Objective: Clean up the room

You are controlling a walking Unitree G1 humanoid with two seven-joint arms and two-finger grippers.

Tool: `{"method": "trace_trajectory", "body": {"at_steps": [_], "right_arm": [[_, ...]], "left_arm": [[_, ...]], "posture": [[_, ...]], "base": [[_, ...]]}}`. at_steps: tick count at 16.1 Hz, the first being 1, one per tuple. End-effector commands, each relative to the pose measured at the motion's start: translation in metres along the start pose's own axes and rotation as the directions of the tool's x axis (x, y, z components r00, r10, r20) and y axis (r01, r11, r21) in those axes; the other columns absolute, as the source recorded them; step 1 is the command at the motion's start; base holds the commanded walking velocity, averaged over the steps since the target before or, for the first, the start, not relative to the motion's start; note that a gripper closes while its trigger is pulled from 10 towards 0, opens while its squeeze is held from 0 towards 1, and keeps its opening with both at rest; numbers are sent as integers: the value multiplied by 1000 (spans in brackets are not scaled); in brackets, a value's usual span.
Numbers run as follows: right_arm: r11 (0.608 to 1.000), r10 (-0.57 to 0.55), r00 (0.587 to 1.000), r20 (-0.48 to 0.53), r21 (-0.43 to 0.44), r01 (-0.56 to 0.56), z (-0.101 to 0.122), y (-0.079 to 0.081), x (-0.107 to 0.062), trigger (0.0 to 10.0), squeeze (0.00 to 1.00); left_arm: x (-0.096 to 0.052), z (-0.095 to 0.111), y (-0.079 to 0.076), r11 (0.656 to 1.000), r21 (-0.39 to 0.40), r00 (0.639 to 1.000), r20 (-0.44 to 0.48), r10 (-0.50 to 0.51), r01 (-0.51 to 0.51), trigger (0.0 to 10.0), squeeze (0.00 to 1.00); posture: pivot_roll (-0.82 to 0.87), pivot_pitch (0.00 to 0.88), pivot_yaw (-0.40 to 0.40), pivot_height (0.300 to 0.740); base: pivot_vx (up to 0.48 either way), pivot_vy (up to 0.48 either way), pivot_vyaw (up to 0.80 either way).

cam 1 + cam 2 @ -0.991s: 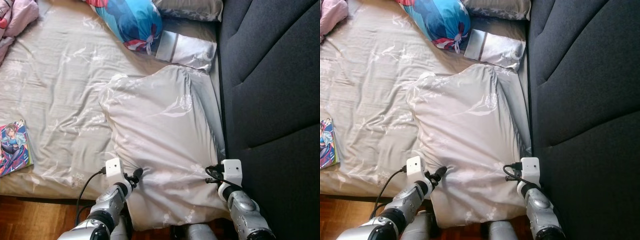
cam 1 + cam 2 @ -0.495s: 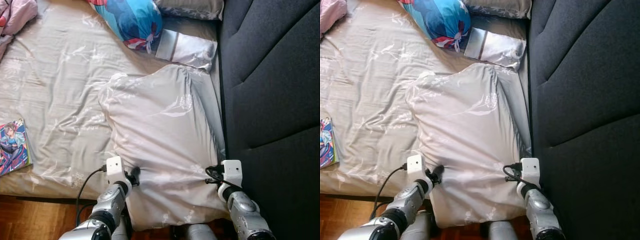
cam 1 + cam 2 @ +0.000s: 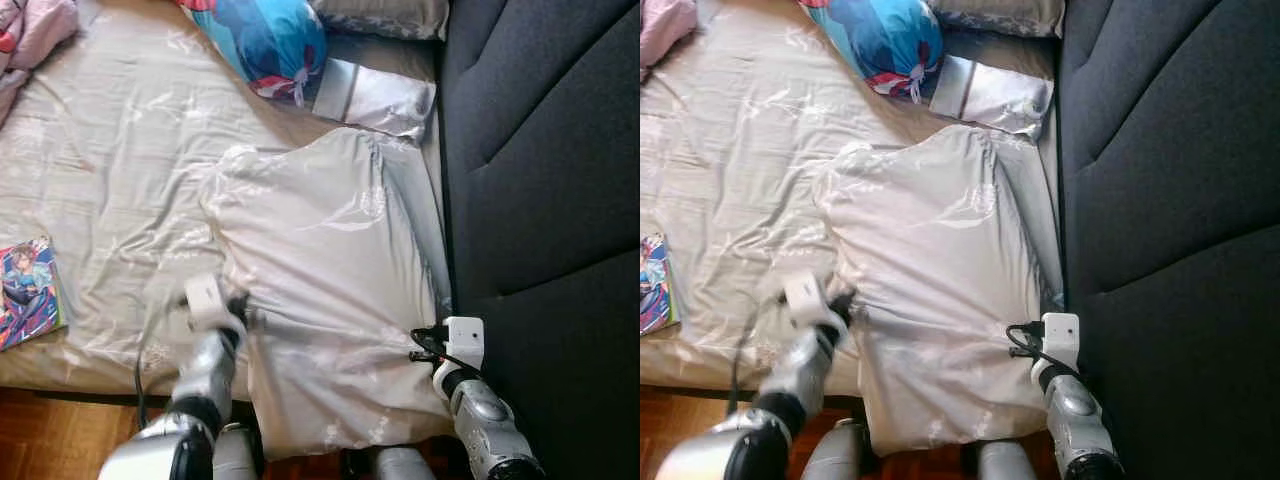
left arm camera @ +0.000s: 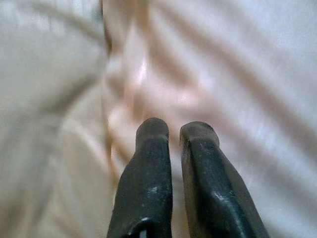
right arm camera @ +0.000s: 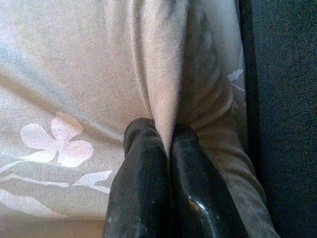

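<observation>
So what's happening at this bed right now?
The robot stands at the edge of a bed, working on a grey floral pillow lying beside a dark headboard. Its right gripper is shut on a fold of the pillow's near corner. The left gripper is at the pillow's left edge, blurred. A comic book lies nearby.

The pillow (image 3: 325, 270) wears a grey-beige cotton-like case with a faint sheen and pale printed flowers, creased into soft folds. The bed sheet (image 3: 110, 180) is the same matt, wrinkled cloth. The headboard (image 3: 545, 160) is dark charcoal fabric, coarsely woven (its weave shows in the right wrist view). The floor (image 3: 60, 435) is reddish-brown wood, smooth and slightly glossy. The book (image 3: 27, 292) has a shiny printed paper cover. The right gripper (image 5: 161, 141) has smooth black plastic fingers with glossy highlights; the left gripper (image 4: 174, 130) looks duller, scuffed. The arms are brushed silver metal.
</observation>
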State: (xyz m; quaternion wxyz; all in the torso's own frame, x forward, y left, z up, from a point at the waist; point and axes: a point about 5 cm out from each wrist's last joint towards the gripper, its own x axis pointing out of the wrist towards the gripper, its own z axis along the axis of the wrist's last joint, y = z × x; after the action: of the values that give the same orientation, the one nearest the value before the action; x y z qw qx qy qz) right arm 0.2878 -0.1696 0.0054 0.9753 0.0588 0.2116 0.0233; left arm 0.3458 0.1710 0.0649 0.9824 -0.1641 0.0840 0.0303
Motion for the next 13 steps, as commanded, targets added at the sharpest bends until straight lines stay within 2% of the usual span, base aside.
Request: {"method": "trace_trajectory", "body": {"at_steps": [1,4,5,6,7,8,9,11,13], "right_arm": [[999,-29,1000,0,24,29,-6,-3,-3,0,0],[998,-48,992,114,49,43,21,-5,2,0,0],[998,-47,990,135,56,39,28,-4,4,0,0],[998,-40,990,133,54,33,28,-3,5,0,0],[998,-35,992,120,49,29,25,-1,5,0,0],[999,-31,995,96,46,26,18,0,4,0,0],[999,-27,997,73,45,24,8,1,0,0,0],[999,-28,998,59,46,25,0,1,-4,0,0],[998,-37,999,36,50,35,-11,0,-10,0,0]], "left_arm": [[-4,-8,0,1000,-13,1000,-14,-6,6,0,0],[3,12,-8,999,2,997,67,-47,47,0,0],[4,9,-12,996,40,996,27,-82,81,0,0],[2,2,-11,995,51,997,-13,-82,82,2078,0],[-1,-8,-8,995,75,996,-64,-67,72,10000,0],[-5,-19,-6,995,75,992,-110,-61,69,10000,0],[-9,-30,-8,996,10,984,-160,-80,83,10000,1000],[-10,-35,-10,995,-22,979,-179,-96,94,10000,1000],[-7,-31,-13,993,11,978,-178,-111,114,10000,1000]], "posture": [[-106,416,-59,740],[-95,405,-48,740],[-90,398,-44,740],[-90,398,-44,740],[-93,399,-44,740],[-95,400,-45,740],[-101,409,-44,740],[-107,412,-44,740],[-114,422,-47,740]], "base": [[0,0,0],[0,0,0],[0,0,0],[0,0,0],[0,0,0],[0,0,0],[0,0,0],[0,0,0],[0,0,0]]}}
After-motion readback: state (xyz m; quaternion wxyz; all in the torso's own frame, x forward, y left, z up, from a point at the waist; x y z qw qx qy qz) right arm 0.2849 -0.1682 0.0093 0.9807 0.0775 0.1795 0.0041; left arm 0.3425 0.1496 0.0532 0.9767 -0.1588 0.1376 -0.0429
